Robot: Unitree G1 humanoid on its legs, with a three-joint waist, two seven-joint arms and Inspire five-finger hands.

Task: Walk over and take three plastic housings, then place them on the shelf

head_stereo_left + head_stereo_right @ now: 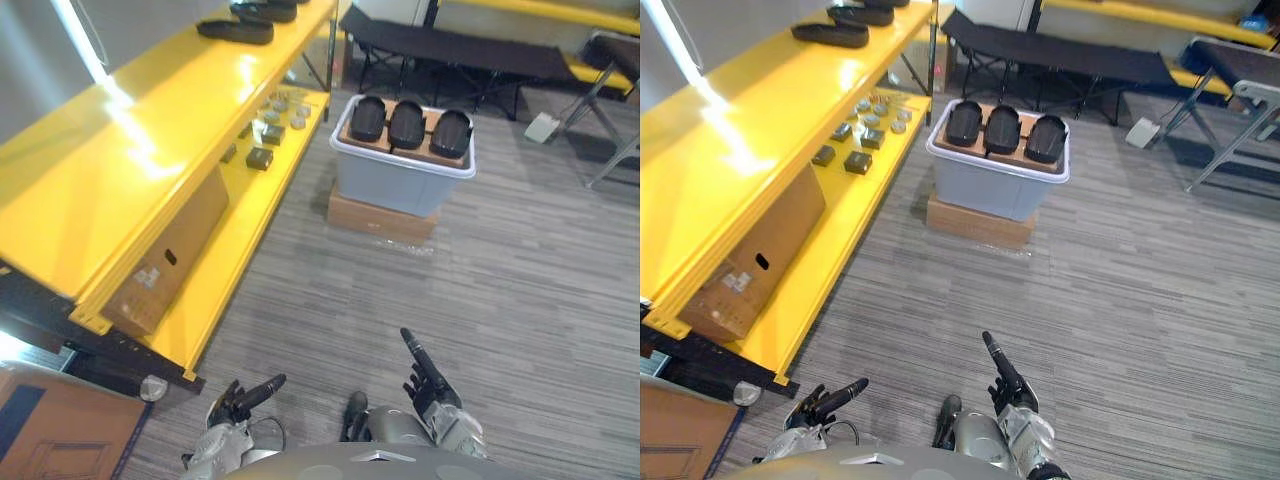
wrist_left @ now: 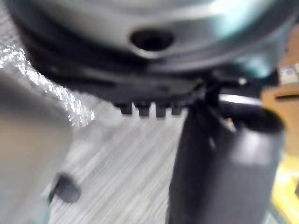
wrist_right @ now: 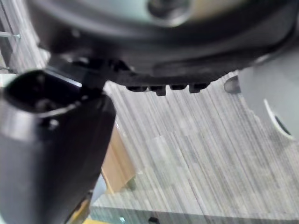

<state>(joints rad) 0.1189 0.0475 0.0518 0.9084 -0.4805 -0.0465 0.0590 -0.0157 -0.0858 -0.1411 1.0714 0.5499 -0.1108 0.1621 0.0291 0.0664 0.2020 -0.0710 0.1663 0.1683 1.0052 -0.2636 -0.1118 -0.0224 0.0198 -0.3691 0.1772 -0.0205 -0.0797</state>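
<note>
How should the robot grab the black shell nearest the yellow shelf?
Probably from above: grip the left housing across its narrow width. It lies flat atop the grey bin, long and oval, its outer side free and the middle housing close beside it.

- Bright, even light fills the room.
- A white glare streak runs along the top of the yellow shelf, in line with a bright strip on the wall.
- Soft shadow covers the cardboard box beneath.
- Faint shadow edges the grey bin.
</note>
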